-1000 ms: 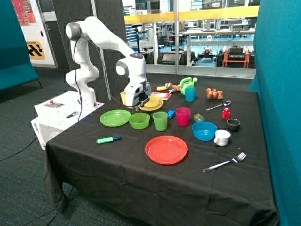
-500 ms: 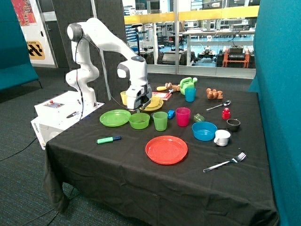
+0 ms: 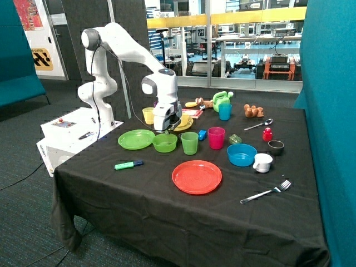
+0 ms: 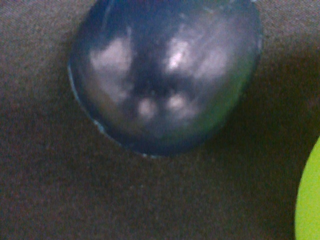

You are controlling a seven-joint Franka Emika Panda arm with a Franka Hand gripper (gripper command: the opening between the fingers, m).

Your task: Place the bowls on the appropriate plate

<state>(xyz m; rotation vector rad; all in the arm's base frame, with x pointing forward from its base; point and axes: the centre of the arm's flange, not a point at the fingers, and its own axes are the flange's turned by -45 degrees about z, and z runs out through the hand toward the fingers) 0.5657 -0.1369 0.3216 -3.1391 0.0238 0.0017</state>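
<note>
The lime green bowl point(image 3: 164, 143) sits on the black cloth between the green plate point(image 3: 136, 139) and a green cup point(image 3: 189, 143). My gripper point(image 3: 167, 129) hangs just above the bowl's back rim. The yellow bowl point(image 3: 184, 119) rests on the yellow plate point(image 3: 182, 125) right behind the gripper, partly hidden by it. In the wrist view a dark glossy round shape point(image 4: 165, 75) lies on the cloth; I cannot tell what it is. A lime green edge point(image 4: 309, 200) shows beside it.
A yellow cup point(image 3: 147, 115) stands behind the arm. A pink cup point(image 3: 216, 137), a blue bowl point(image 3: 241, 154) and a white cup point(image 3: 262, 162) stand beyond the green cup. A red plate point(image 3: 196, 177) and a green marker point(image 3: 128, 165) lie near the front. Toys and a spoon lie at the back.
The gripper has moved from beside the yellow plate toward the front and down, and now stands over the lime green bowl. The yellow cup behind it shows more.
</note>
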